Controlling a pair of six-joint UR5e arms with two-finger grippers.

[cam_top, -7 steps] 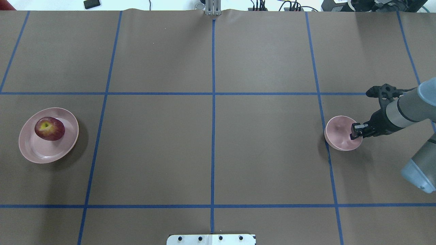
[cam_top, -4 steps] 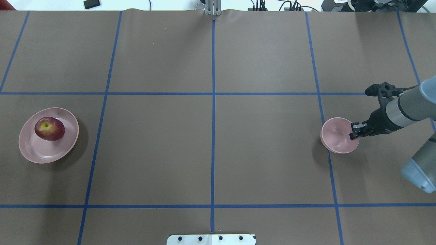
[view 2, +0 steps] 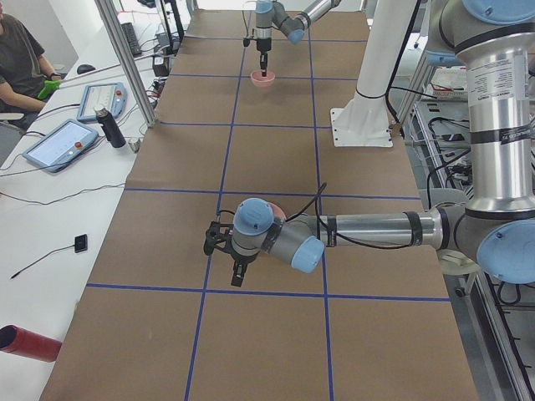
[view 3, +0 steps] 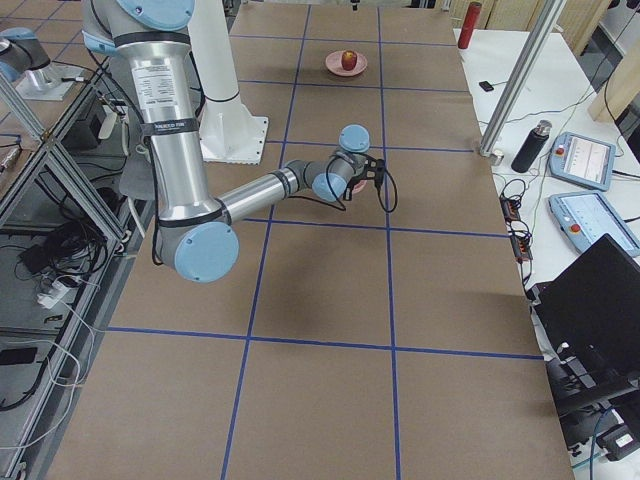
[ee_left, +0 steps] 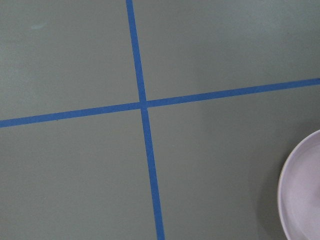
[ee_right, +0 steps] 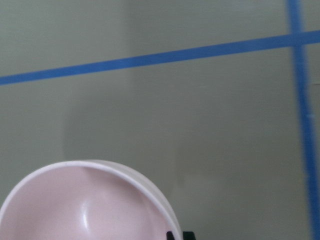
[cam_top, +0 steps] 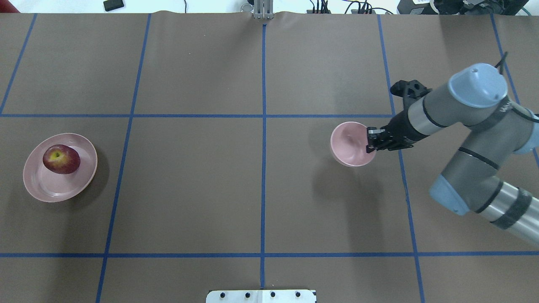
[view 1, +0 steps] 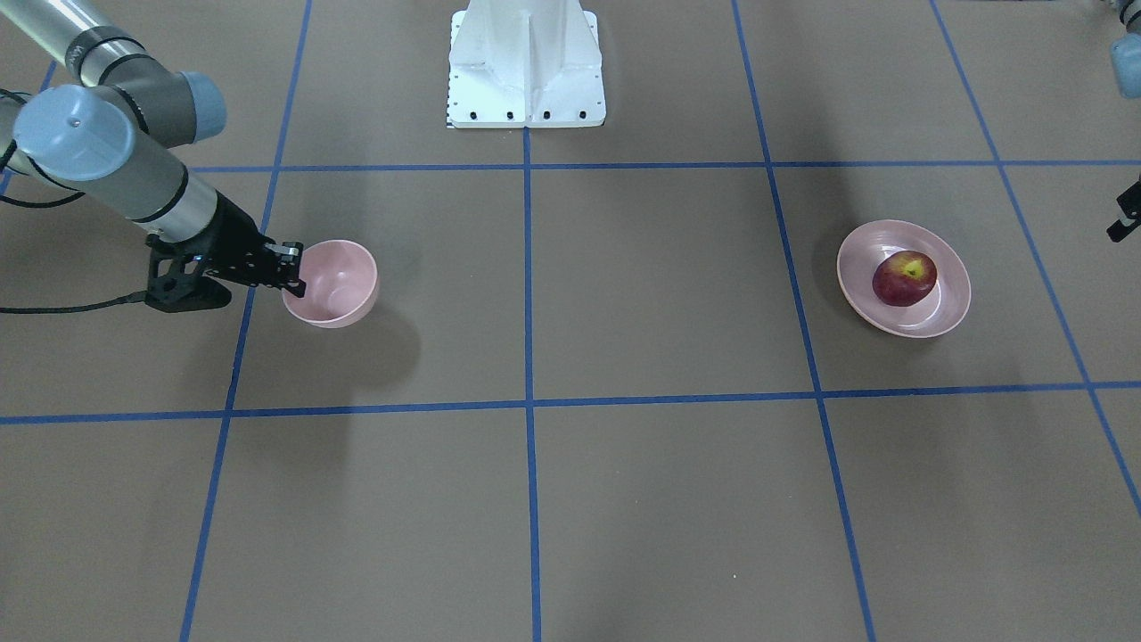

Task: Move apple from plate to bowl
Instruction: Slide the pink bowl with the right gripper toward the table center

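The dark red apple (cam_top: 61, 159) lies on the wide pink plate (cam_top: 50, 190) at the table's left; both also show in the front view, the apple (view 1: 904, 278) on the plate (view 1: 900, 325). My right gripper (cam_top: 370, 143) is shut on the near rim of the small pink bowl (cam_top: 351, 143) and holds it tilted above the table right of centre, casting a shadow below. The right wrist view shows the bowl (ee_right: 85, 205) empty. My left gripper (view 2: 237, 272) hangs near the plate; I cannot tell whether it is open. The left wrist view catches the plate's edge (ee_left: 305, 190).
Blue tape lines (cam_top: 263, 126) divide the brown table into squares. The white robot base (view 1: 526, 67) stands at the robot's side of the table. Operators' tablets (view 2: 63, 144) and a bottle (view 2: 110, 127) lie on the white side bench.
My right arm has carried the bowl leftward and slightly away, across the blue line toward the table's middle. The apple and plate have not moved.
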